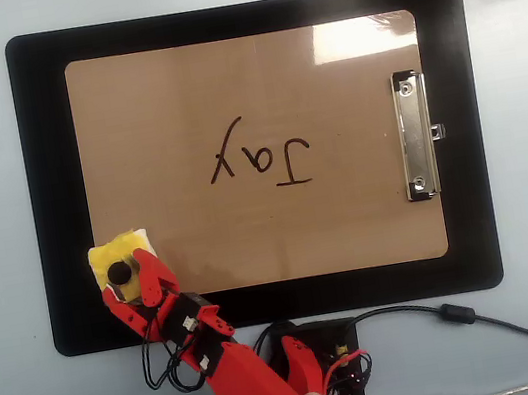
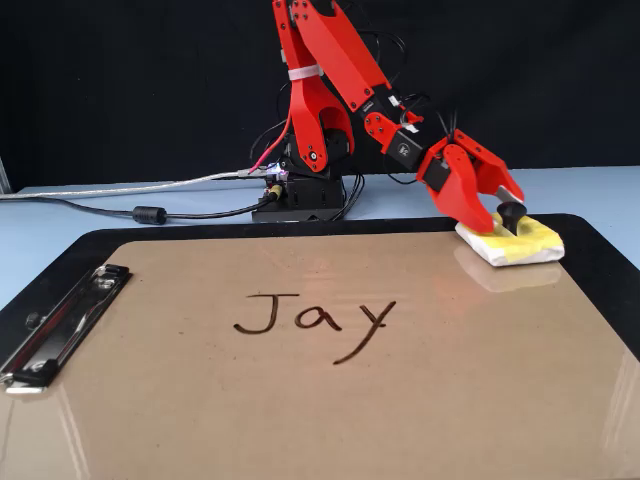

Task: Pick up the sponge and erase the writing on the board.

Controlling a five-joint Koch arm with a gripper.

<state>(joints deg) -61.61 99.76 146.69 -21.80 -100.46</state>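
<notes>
The yellow sponge point(image 1: 112, 255) point(image 2: 530, 242) with a black knob point(image 1: 120, 273) point(image 2: 512, 212) lies on the board's corner, at the lower left in the overhead view and far right in the fixed view. My red gripper point(image 1: 125, 275) point(image 2: 498, 213) is down on the sponge, open, with its jaws standing on either side of the knob. The tan board point(image 1: 177, 100) point(image 2: 300, 420) carries the dark writing "Jay" point(image 1: 259, 155) point(image 2: 315, 318) near its middle, well away from the gripper.
A silver clip point(image 1: 415, 137) point(image 2: 60, 325) holds one short edge of the board. A black mat point(image 1: 55, 192) point(image 2: 600, 260) lies under the board. The arm's base point(image 1: 310, 352) point(image 2: 305, 195) and cables point(image 1: 466, 316) point(image 2: 150, 213) sit beside the mat.
</notes>
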